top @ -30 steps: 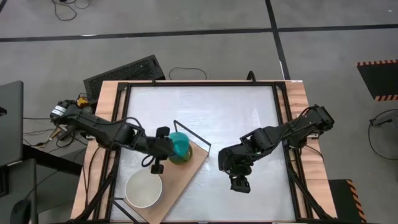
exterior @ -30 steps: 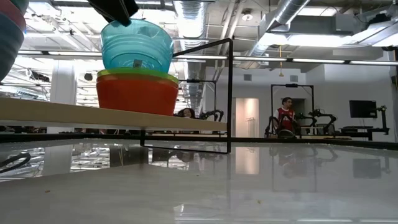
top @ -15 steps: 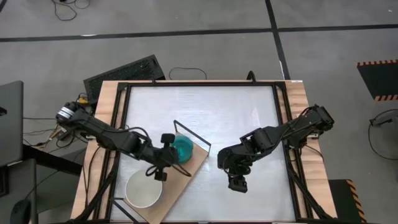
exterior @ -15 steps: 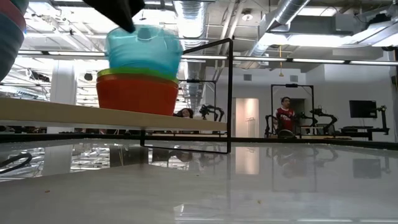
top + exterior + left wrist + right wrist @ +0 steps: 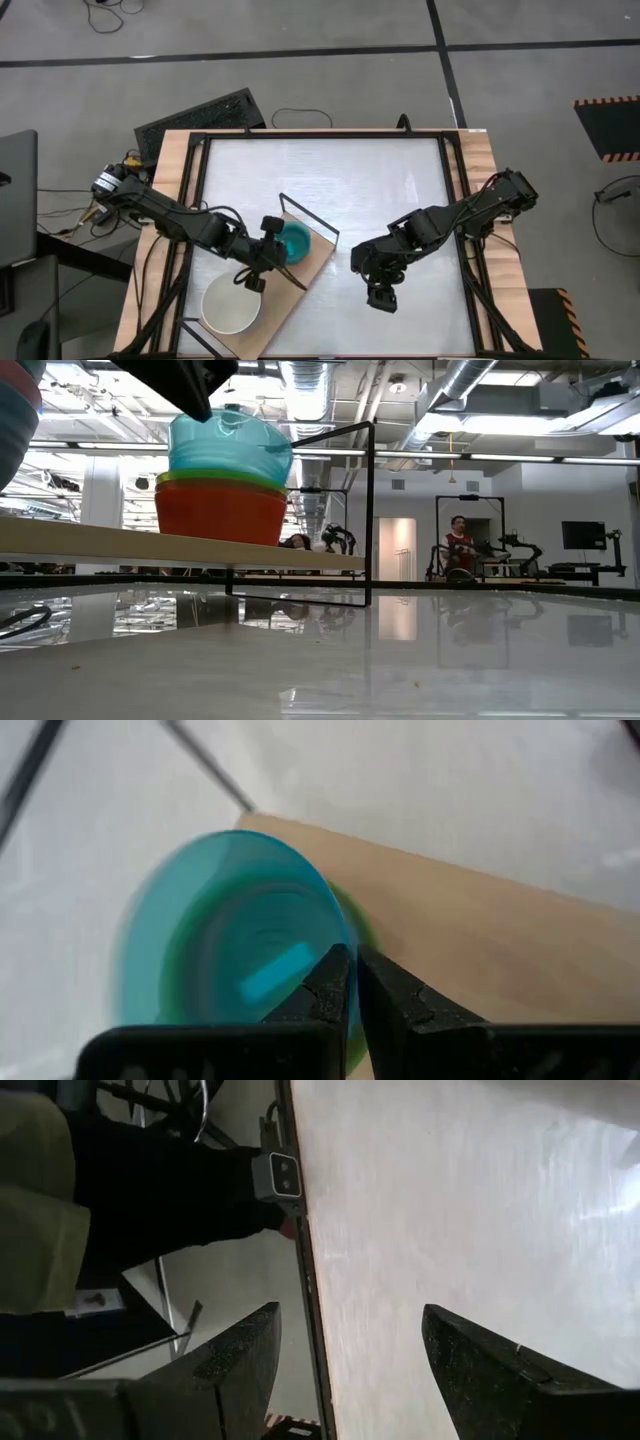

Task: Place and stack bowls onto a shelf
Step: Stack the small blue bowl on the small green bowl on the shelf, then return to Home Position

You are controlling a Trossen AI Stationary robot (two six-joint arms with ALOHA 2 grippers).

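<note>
While the cyan bowl (image 5: 231, 444) sits nested on top of the lime green bowl (image 5: 215, 479) and the red bowl (image 5: 220, 512) at the upper left of the low view, the left gripper (image 5: 352, 982) pinches its rim, fingers nearly together with the thin plastic wall between them. That rim hold makes sense: it lets the bowl be lowered straight into the one beneath without the fingers getting caught between the two. In the low view the cyan bowl leans a little and its rim looks bent where it is gripped, so it is probably not fully seated, and letting go looks like the step in hand. In the high view the stack stands lower centre, at the upper right end of the shelf (image 5: 305, 274), beside the thin black wire frame (image 5: 310, 217); the board runs diagonally toward the lower left, where the cream-white bowl (image 5: 230, 304) rests. At the far upper left edge of the low view, part of another stack (image 5: 15, 410) shows, too cropped to count. Stacking at the shelf's end leaves bare board between the piles. The right gripper (image 5: 381, 297) waits over the white tabletop (image 5: 340, 180), right of centre in the high view and well apart from the shelf, its fingers (image 5: 215, 1363) spread wide and holding nothing, which keeps it out of the left arm's way. A person (image 5: 460, 543) sits far off in the room behind.
</note>
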